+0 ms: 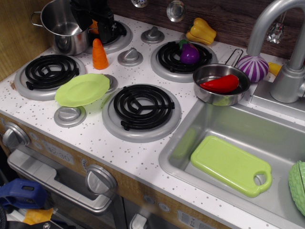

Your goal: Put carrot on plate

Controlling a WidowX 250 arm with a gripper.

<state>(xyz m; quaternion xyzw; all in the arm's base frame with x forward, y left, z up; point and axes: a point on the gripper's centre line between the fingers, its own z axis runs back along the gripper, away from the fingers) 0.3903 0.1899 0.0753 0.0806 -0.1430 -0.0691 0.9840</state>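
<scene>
The orange cone-shaped carrot point(99, 54) stands upright on the white stovetop between the front-left and back-left burners, tip up. The round lime-green plate point(82, 89) lies a little in front of it, tilted over the edge of the front-left burner point(50, 71) and a knob. My black gripper point(101, 23) hangs over the back-left burner, just behind and above the carrot and not touching it. A bit of another orange object point(95, 27) shows by its fingers. I cannot make out how the jaws stand.
A steel pot point(64, 28) stands left of the gripper. A purple eggplant point(189, 52) sits on the back burner. A small pan point(213, 75) holds a red pepper point(220, 84). A yellow pepper point(201, 31), a purple onion point(253, 67), a faucet point(286, 71) and a sink with a green cutting board point(231, 164) lie to the right.
</scene>
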